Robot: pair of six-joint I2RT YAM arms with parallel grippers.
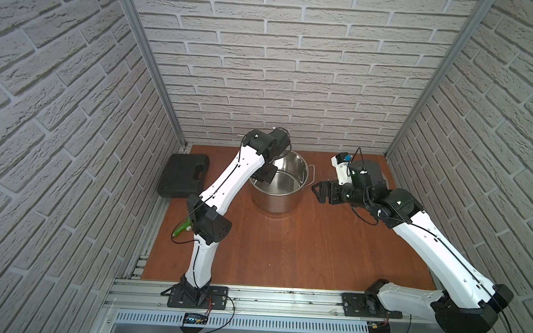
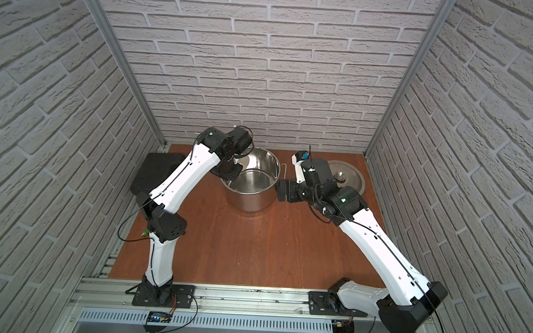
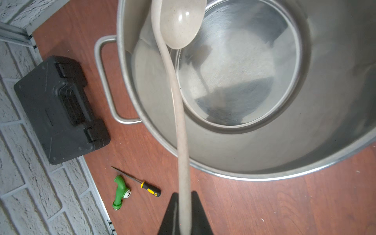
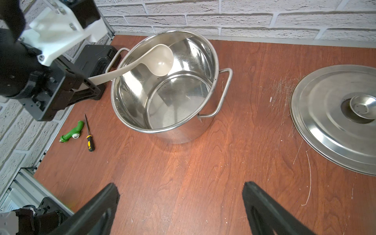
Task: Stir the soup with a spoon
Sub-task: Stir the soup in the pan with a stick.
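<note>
The spoon (image 3: 179, 114) is a cream-beige ladle. My left gripper (image 3: 184, 195) is shut on the end of its long handle, outside the pot's rim. The handle slants over the rim, and the round bowl (image 4: 160, 61) hangs inside the steel pot (image 4: 179, 136), near the wall on the black case's side and above the bottom. No soup shows; the pot's inside is bare shiny steel. In both top views the left wrist (image 1: 266, 173) covers the pot's left rim (image 2: 261, 151). My right gripper (image 4: 181, 189) stands open over bare wood, just right of the pot (image 1: 276, 204).
The pot's steel lid (image 4: 335, 118) lies flat at the back right, partly under the right wrist (image 2: 317, 172). A black case (image 1: 183, 176) sits against the left wall. A green-handled tool (image 3: 120, 191) and a small screwdriver (image 3: 150, 188) lie near the left edge. Brick walls enclose three sides.
</note>
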